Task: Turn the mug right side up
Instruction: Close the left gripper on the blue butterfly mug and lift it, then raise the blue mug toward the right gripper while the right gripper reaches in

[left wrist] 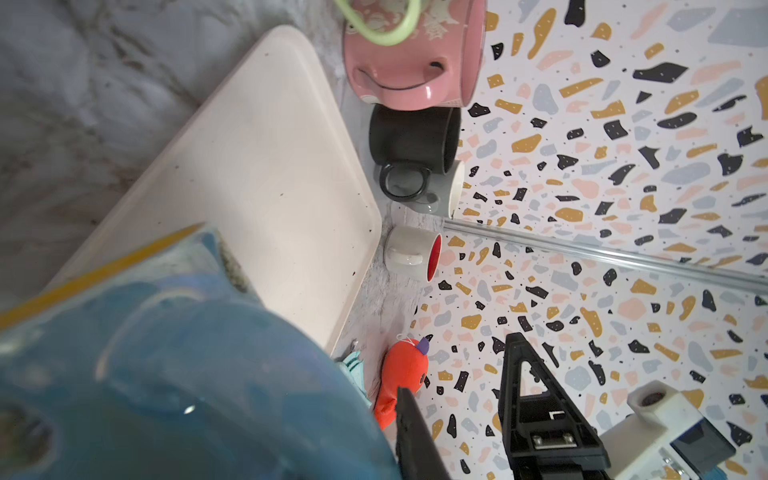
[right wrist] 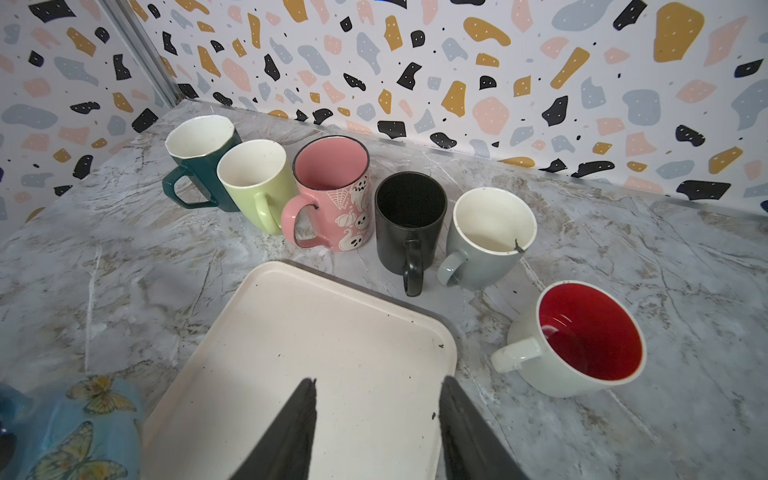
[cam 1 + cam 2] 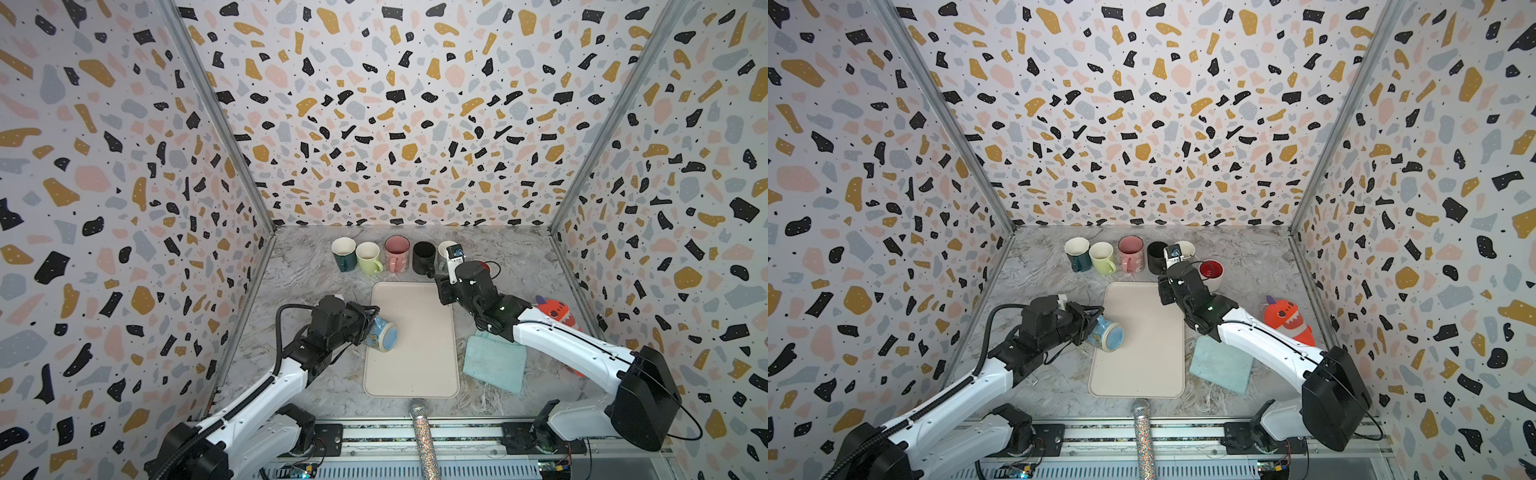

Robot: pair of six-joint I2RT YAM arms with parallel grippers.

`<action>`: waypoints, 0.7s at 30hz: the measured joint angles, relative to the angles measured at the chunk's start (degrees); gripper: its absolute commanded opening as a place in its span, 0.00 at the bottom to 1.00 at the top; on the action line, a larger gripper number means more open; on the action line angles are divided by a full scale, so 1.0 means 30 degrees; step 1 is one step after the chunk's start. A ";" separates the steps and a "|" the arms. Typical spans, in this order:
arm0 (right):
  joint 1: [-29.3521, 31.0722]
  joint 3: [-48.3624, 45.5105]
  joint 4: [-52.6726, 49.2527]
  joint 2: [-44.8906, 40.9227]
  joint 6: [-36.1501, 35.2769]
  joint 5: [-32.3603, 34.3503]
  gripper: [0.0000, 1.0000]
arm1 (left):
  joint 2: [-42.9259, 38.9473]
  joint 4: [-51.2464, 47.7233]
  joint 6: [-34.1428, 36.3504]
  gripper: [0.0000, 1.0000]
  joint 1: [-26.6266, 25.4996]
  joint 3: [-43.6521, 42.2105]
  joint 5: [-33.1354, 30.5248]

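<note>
Left fingers (image 3: 365,312) clench the blue mug (image 3: 383,335), tilted sideways over the tray (image 3: 415,374) edge (base outward); right fingers (image 2: 291,432) gape, empty.

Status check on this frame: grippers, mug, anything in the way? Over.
Left gripper clamped on blue mug at its mouth end. Right gripper open, empty, over tray far corner. Mug tipped sideways at tray's left edge, not yet upright. Nothing blocking it.
</note>
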 measured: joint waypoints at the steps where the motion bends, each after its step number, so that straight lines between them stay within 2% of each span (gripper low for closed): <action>1: 0.0000 -0.0080 0.0000 -0.0080 0.0015 0.0007 0.49 | 0.0109 -0.0342 0.0699 0.00 0.0000 0.0408 0.0022; 9: 0.0000 -0.0284 -0.0291 -0.0357 0.0051 0.0197 0.48 | 0.1290 -0.2477 0.7694 0.00 0.0015 0.3708 0.0634; 15: 0.0000 -0.0284 -0.0444 -0.0954 -0.0233 0.0481 0.47 | 0.1290 -0.3483 1.2947 0.00 -0.0073 0.4816 0.0809; 21: 0.0000 -0.0284 -0.0525 -0.1472 -0.0787 0.0510 0.45 | 0.0969 -0.4299 1.7690 0.00 -0.1581 0.4860 -0.0656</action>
